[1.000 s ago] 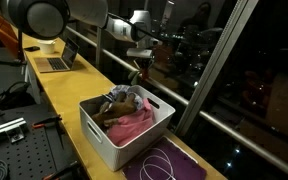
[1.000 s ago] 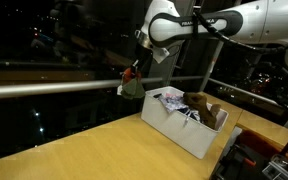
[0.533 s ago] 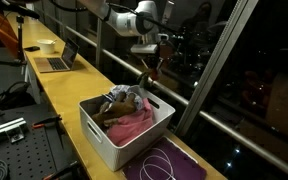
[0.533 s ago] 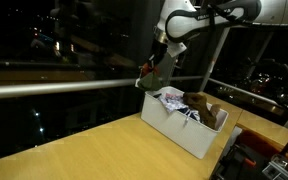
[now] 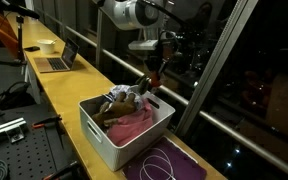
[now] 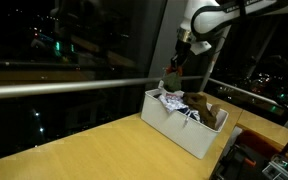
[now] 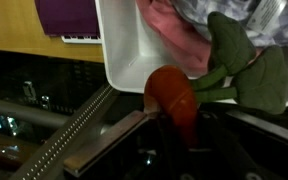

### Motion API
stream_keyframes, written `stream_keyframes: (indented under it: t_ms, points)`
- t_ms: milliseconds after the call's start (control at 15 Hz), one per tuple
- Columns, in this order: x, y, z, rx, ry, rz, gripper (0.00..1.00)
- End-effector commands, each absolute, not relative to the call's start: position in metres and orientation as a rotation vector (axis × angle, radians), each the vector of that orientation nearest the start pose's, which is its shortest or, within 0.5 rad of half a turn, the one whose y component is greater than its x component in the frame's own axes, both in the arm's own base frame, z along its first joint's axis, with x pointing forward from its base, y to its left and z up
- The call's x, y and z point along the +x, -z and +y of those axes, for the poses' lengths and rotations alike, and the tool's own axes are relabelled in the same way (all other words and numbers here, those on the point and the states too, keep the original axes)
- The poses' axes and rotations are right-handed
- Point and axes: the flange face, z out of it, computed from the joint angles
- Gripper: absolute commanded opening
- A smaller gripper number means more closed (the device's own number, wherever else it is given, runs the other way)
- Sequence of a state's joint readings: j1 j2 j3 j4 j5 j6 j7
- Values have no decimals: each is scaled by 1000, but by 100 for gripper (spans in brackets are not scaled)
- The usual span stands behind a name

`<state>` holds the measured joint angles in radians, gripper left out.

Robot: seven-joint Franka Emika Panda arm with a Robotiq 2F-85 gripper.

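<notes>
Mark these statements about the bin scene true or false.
1. The gripper grips a red-and-green toy. True.
2. The white bin is empty. False: it holds a pink cloth and other items.
3. A purple mat lies on the table beside the bin. True.
4. The toy rests on the tabletop. False: it hangs in the air at the bin's edge.
5. The laptop sits inside the bin. False: it stands further along the table.

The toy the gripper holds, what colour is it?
Orange-red toy with green leaves; wrist view shows best.
</notes>
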<state>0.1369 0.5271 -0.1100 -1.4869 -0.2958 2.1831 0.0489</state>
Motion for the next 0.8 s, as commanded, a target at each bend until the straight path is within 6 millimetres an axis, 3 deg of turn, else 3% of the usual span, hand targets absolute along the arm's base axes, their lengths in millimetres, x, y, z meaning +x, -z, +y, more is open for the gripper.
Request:
stream_keyframes:
  t_ms: [0, 400, 733]
  points:
    - [664, -394, -3, -3394, 257, -218, 5]
    - [589, -377, -45, -3312, 288, -176, 5]
    - [517, -342, -53, -3217, 403, -234, 5]
